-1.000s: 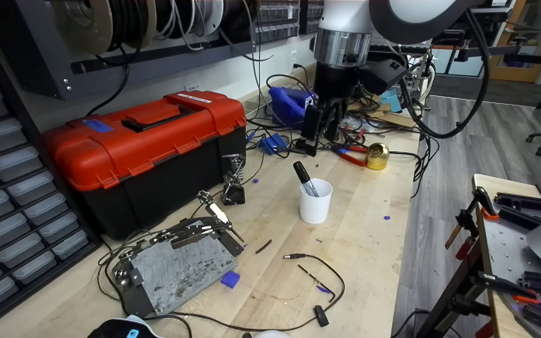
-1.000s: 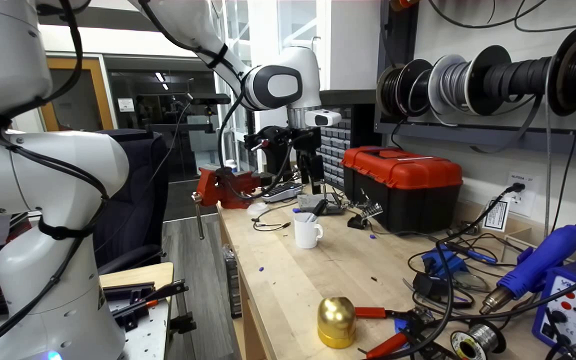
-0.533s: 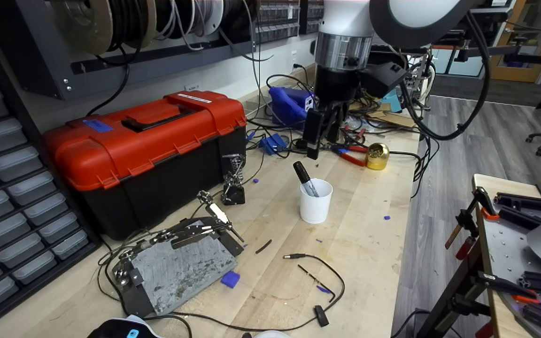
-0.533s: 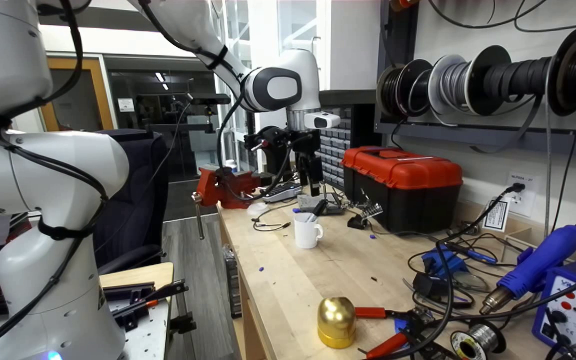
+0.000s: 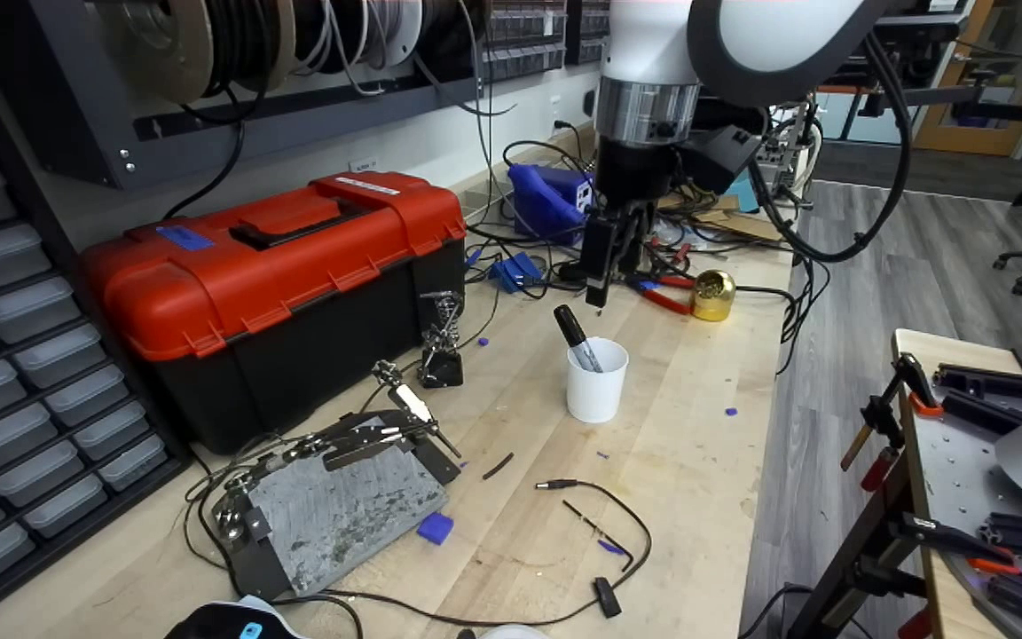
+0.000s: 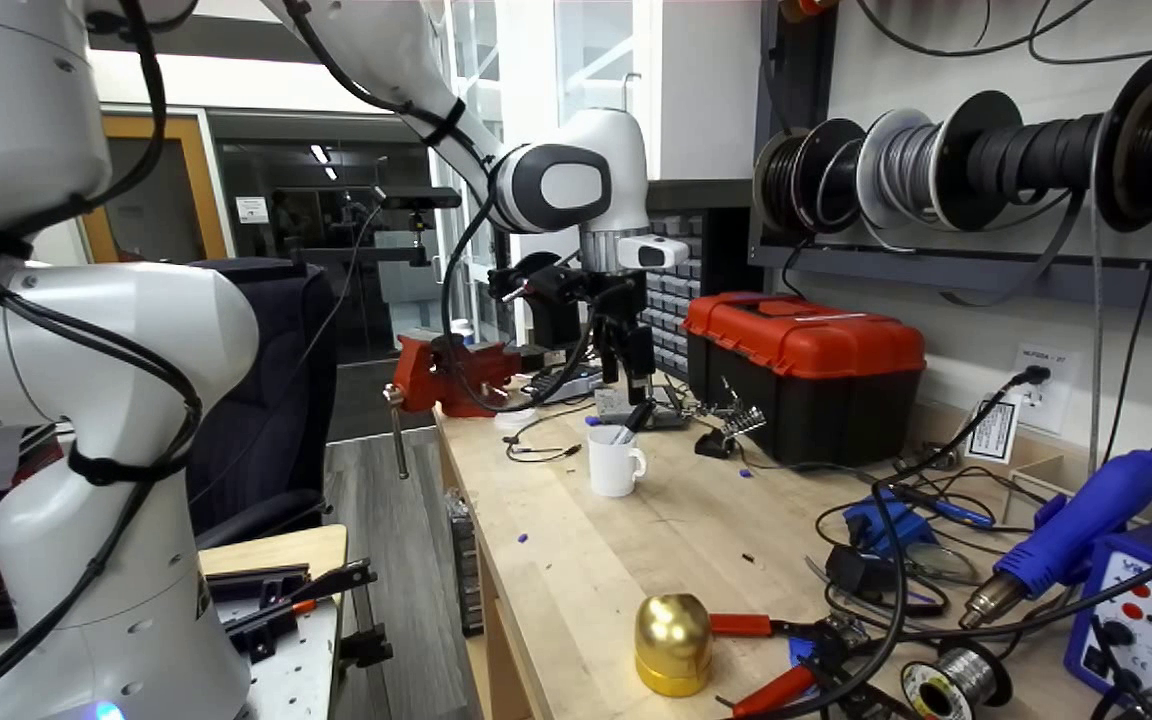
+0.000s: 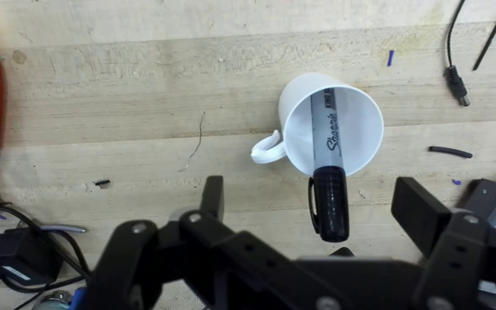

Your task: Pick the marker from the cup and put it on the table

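Gripper point(image 7: 308, 193) hovering with spread fingers, marker point(image 7: 329, 163) leaning out of white cup point(image 7: 362, 122), its black end showing between the fingertips in the wrist view

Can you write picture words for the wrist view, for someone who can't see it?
A grey marker with a black cap leans in a white cup on a wooden table. The robot's open hand shows at the bottom, its fingers apart, not touching the marker.

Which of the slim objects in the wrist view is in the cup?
The Sharpie marker, capped end leaning out of the white cup; the cable plug and short black piece lie on the table.
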### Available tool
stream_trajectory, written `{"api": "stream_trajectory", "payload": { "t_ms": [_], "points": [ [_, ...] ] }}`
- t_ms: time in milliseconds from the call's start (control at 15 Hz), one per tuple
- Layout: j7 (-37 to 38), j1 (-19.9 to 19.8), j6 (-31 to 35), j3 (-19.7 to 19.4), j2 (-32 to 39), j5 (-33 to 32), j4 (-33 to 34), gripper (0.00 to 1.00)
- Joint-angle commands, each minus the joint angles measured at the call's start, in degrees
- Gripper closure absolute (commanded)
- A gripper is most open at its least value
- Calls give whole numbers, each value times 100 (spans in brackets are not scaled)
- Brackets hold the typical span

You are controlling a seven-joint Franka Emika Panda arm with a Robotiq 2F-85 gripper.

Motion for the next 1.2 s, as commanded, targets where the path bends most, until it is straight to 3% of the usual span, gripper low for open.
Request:
{"api": "stream_trajectory", "payload": {
  "t_ms": [0, 67, 133, 333, 400, 467, 533, 600, 1133],
  "points": [
    [-387, -698, 84, 598, -17, 194, -37, 0],
    [-499, -894, 85, 774, 40, 281, -17, 0],
    [-160, -1566, 179, 1466, -337, -221, 1, 0],
    [-327, -2830, 175, 2715, -91, -16, 205, 0],
    [-782, -2582, 84, 2428, 364, 680, 365, 0],
    [-890, -2849, 25, 2681, 406, 871, 471, 0],
    [-699, -3703, 102, 3540, 142, 607, 516, 0],
    [-704, -3988, 105, 3807, 239, 630, 643, 0],
    [-513, -7444, -6, 7250, 488, 231, 1379, 0]
  ]
}}
